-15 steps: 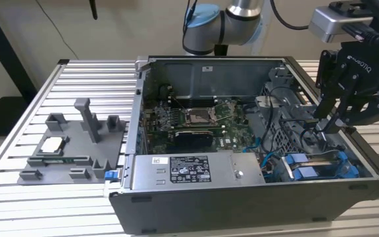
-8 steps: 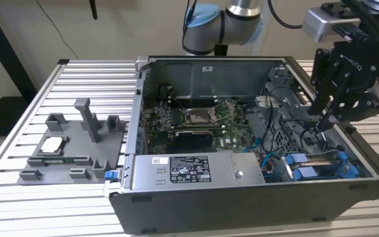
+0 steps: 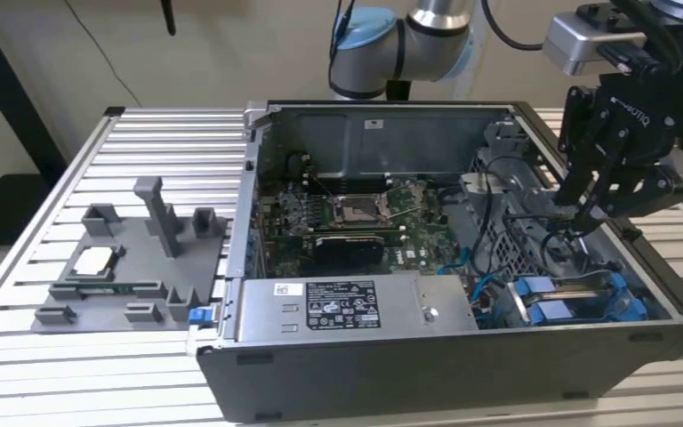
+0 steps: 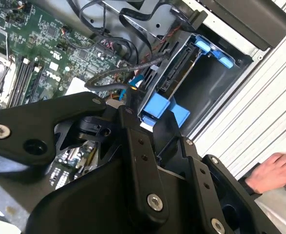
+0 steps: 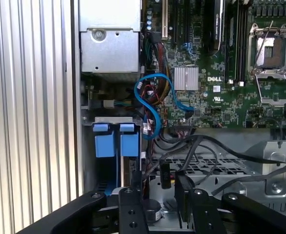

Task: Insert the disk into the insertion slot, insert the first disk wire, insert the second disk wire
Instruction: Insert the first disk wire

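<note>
Disk [image 4: 181, 73] in blue carrier sits in insertion slot [image 3: 626, 307], low at exterior view's right. End effector [image 3: 579, 221] hangs just above slot among black wires [image 4: 108, 78]; grip state: part open. Judgement: wire step in hand. Align plug square w/ disk connector, press straight, keep blue cable [image 5: 152, 105] clear. Plug tip hidden behind end effector linkage; seating unconfirmed. Person's hand [image 4: 274, 173] near counter [image 3: 21, 356], cut off.

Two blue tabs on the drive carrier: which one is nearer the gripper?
The tab next to the blue cable, cable at; the other tab sits against the case wall, farther from the gripper.
</note>
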